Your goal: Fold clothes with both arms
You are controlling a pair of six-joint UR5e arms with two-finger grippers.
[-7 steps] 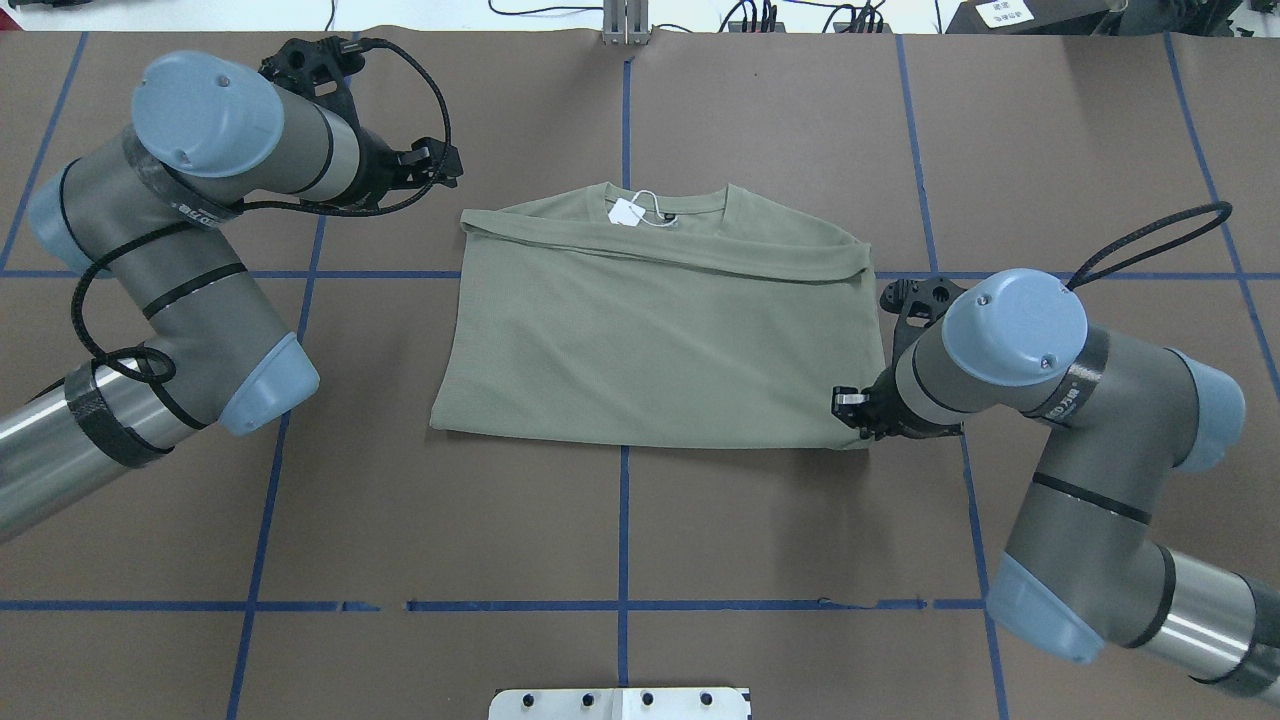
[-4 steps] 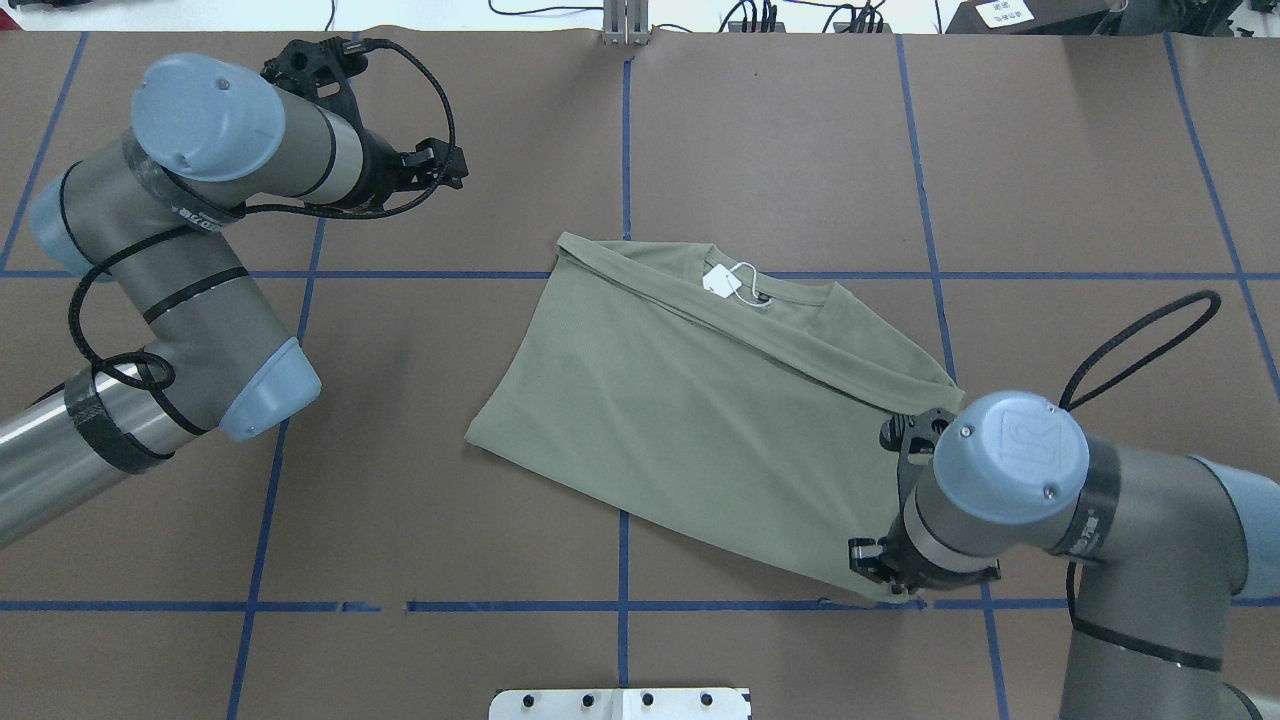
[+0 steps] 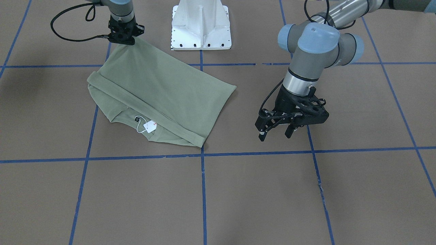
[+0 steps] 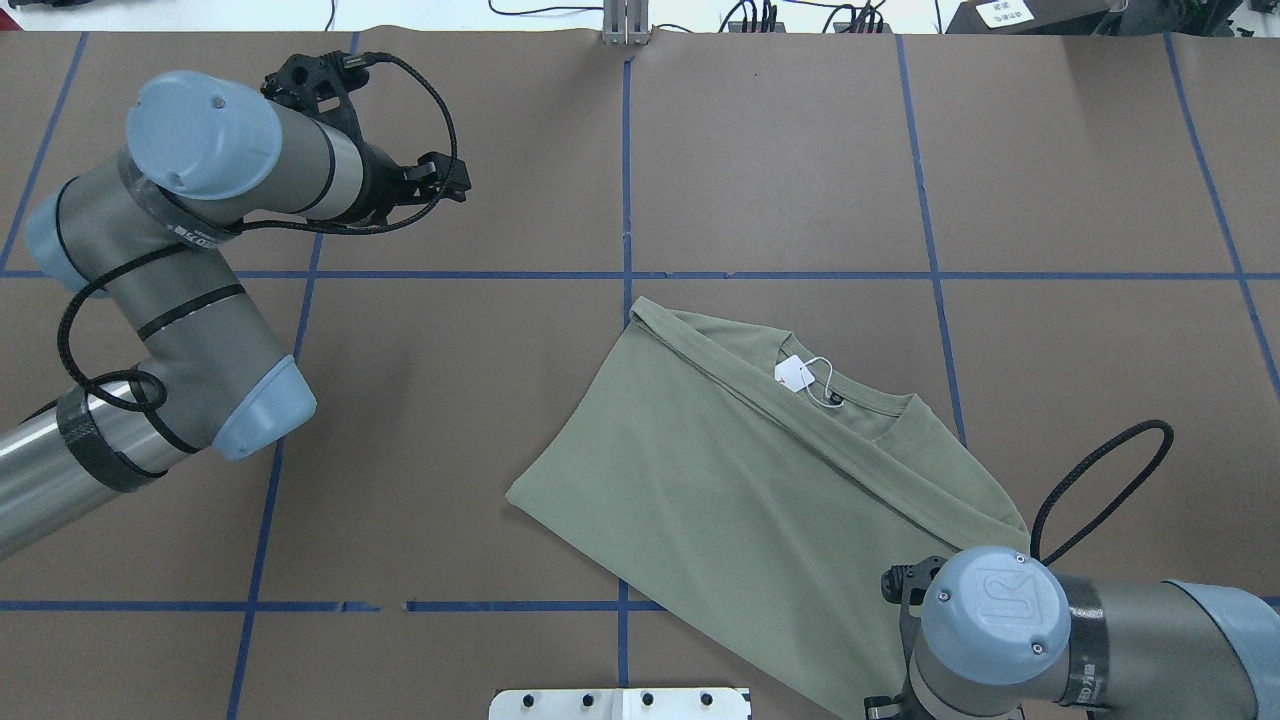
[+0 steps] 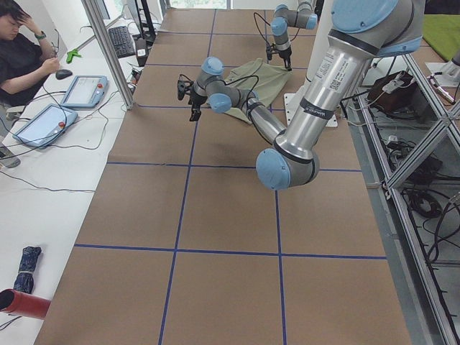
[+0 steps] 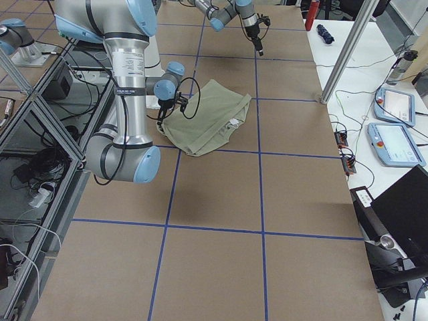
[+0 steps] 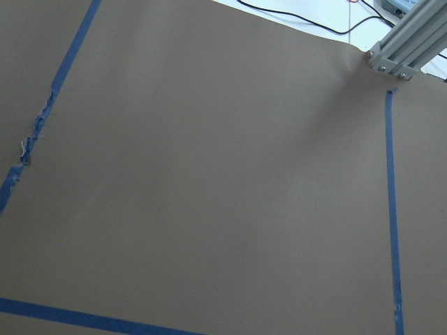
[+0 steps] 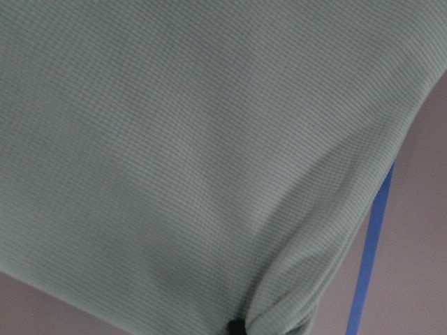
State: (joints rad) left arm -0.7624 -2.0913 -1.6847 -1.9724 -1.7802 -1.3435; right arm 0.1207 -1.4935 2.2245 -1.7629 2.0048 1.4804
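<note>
In the front-facing view my right gripper (image 3: 123,38) is pinched on the corner of the shirt (image 3: 160,90) nearest the robot. The shirt lies skewed on the table (image 3: 238,197) just in front of the pedestal base (image 3: 201,23), with its collar and hang tag (image 3: 149,126) on the far side from the robot. The left gripper (image 3: 274,136) hangs well apart from it, fingers spread and empty. Overhead, the shirt sits right of centre, its held corner hidden beneath the right wrist. The two side views show the same layout, too small to add detail. The left wrist camera sees only bare table; the right wrist camera shows knit puckering into the grip. I judge the cloth light, limp and stretchy, so it trails and twists when held by one corner; I would take it at two corners of an edge, one per arm. Against the earlier overhead frames, the shirt has been dragged toward the robot and rotated from lying square across the centre line, while the left arm has barely shifted.
</note>
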